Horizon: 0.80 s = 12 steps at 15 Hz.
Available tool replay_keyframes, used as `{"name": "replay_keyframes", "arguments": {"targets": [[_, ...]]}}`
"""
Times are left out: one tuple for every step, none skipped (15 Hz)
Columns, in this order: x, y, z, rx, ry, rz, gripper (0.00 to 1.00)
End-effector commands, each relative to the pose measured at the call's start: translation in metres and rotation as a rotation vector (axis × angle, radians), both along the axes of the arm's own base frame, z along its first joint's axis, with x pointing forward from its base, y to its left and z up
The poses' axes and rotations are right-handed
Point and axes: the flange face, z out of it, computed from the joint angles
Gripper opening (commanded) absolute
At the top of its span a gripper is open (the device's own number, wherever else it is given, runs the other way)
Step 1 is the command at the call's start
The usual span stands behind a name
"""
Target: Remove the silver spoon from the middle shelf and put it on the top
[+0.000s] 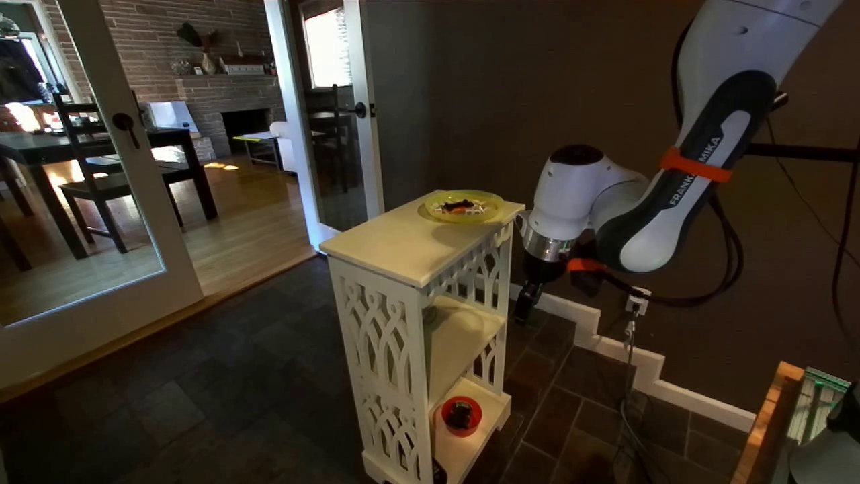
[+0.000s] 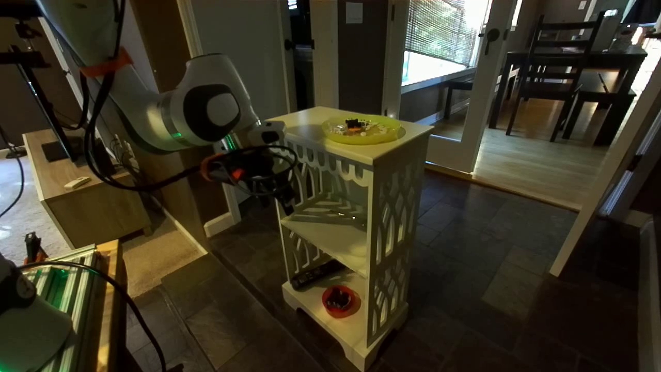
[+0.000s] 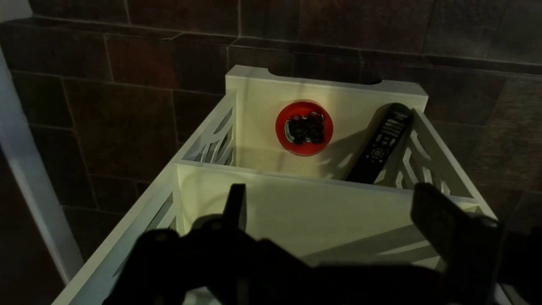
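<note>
Black two-finger gripper (image 3: pixel 330 197) near the front of the narrow cream-white lattice-sided stand (image 1: pixel 415 336), fingers spread wide, nothing between. Thin shiny metal glint in an exterior view, probably the silver spoon (image 2: pixel 345 215), deep on the flat cream-white middle shelf (image 1: pixel 463 329); too small to be sure, and I can't pick it out in the wrist view. So first risk: reaching in half-blind, closing beside it. Lying low, it could also let the fingertips skid over, or get shoved further back. Gap between gripper and stand hard to judge; the scalloped cream trim (image 2: pixel 330 157) cuts headroom, so a tilted approach may bump it. Later, a careless set-down on the rectangular cream-white top panel (image 1: pixel 390 245) could knock the round yellow-green plate (image 2: pixel 384 136).
</note>
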Motion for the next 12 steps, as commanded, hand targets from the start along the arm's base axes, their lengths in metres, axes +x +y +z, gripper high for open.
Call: {"name": "replay_keyframes", "arguments": {"targets": [[0.0,0.0,0.0,0.0,0.0,0.0,1.0],[0.007,-0.001,-0.012,0.021,0.002,0.031,1.0],[0.012,-0.003,-0.018,0.019,0.0,0.042,1.0],[0.014,-0.002,-0.029,0.041,0.001,0.068,1.0],[0.018,-0.003,-0.035,0.046,-0.004,0.086,1.0],[0.021,-0.002,-0.046,0.074,-0.014,0.114,1.0],[0.026,-0.002,-0.053,0.085,-0.025,0.142,1.0],[0.032,-0.005,-0.061,0.083,-0.027,0.15,1.0],[0.037,-0.008,-0.07,0.099,-0.036,0.165,1.0],[0.041,-0.01,-0.08,0.106,-0.033,0.176,1.0],[0.046,-0.013,-0.089,0.102,-0.03,0.186,1.0],[0.054,-0.015,-0.098,0.104,-0.038,0.199,1.0]]}}
